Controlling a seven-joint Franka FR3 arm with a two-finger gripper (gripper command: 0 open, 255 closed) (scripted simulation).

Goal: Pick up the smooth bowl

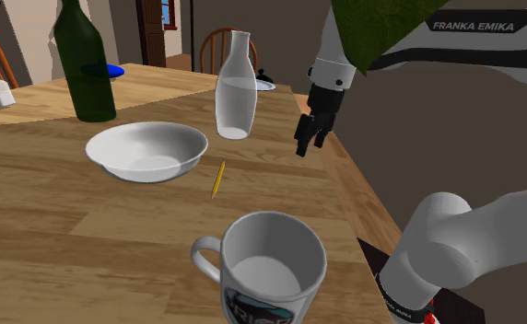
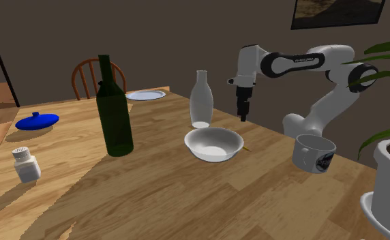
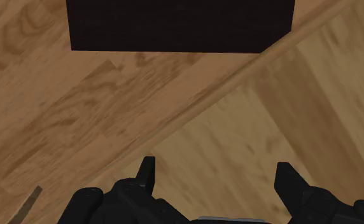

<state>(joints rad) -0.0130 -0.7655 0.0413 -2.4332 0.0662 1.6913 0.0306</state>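
Two black fingers [image 2: 244, 114] stood spread apart, gripping nothing, above the wooden counter's [image 1: 59, 230] edge. In the shoulder view the white bowl [image 1: 147, 150] sat upright on the counter at nine o'clock from them, well apart, with a clear bottle [image 1: 235, 87] at its two o'clock and a yellow pencil [image 1: 217, 179] at its four o'clock.

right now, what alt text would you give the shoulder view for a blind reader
A white bowl sits on a wooden table, with the white arm's black jaws open and empty above the table's edge on the view's right. A clear carafe and dark green bottle stand behind the bowl; a yellow pencil and white mug sit nearer.
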